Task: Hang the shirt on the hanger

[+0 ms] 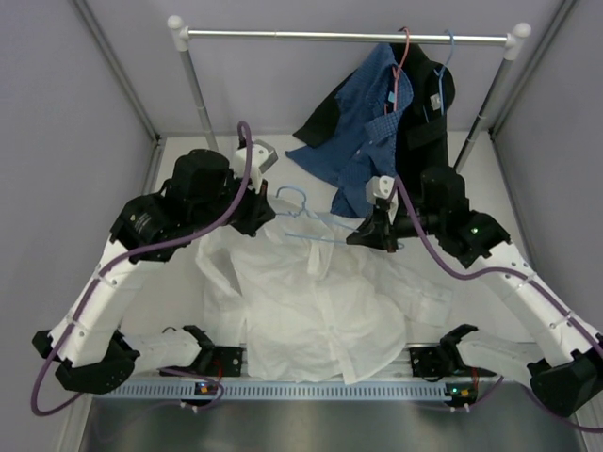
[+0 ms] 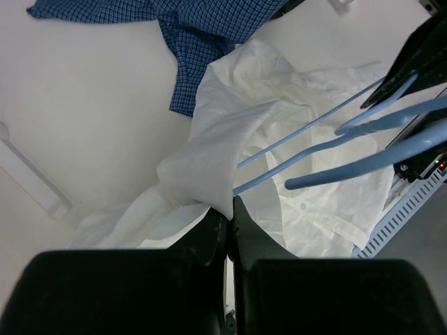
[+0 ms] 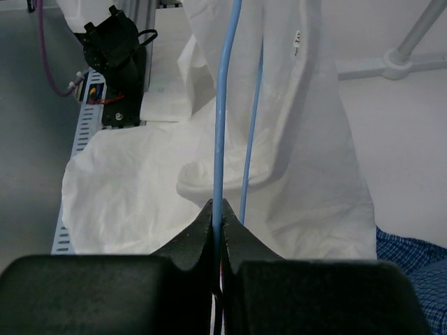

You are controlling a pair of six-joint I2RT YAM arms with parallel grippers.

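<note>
The hanger (image 3: 225,105) is a thin light-blue wire one, and the right claw (image 3: 218,206) has it pinched. The jaws are closed right down onto one of its wires, with no gap showing on either side. From this claw the gripped wire runs straight ahead, and a second wire of the same hanger runs just beside it on the right. Both pass over the white shirt (image 3: 140,188), which lies below and ahead of the claw.

From above, the hanger (image 1: 303,218) stretches from the right claw (image 1: 363,237) across toward the left claw (image 1: 266,217). Its hook sits close to the left claw, over the collar end of the shirt (image 1: 320,301).

The left claw (image 2: 229,209) is closed as well, nipping a raised fold of the shirt (image 2: 209,160) between its tips. The cloth rises from the tips in a peak. The hanger's blue wires (image 2: 307,143) cross just ahead and to the right of this claw, above the shirt's buttoned front. I cannot tell whether the wires touch the fold.

The rest of the shirt spreads flat on the table (image 1: 179,169) between the two arms, reaching the near rail (image 1: 311,388).

Beyond both claws a blue checked shirt (image 1: 372,122) hangs from a red hanger (image 1: 403,56). A black garment (image 1: 429,113) hangs beside it on a blue hanger (image 1: 450,52). Both hang from the metal rod (image 1: 311,36) at the back of the table. The checked shirt's tail trails onto the table just beyond the right claw.
</note>
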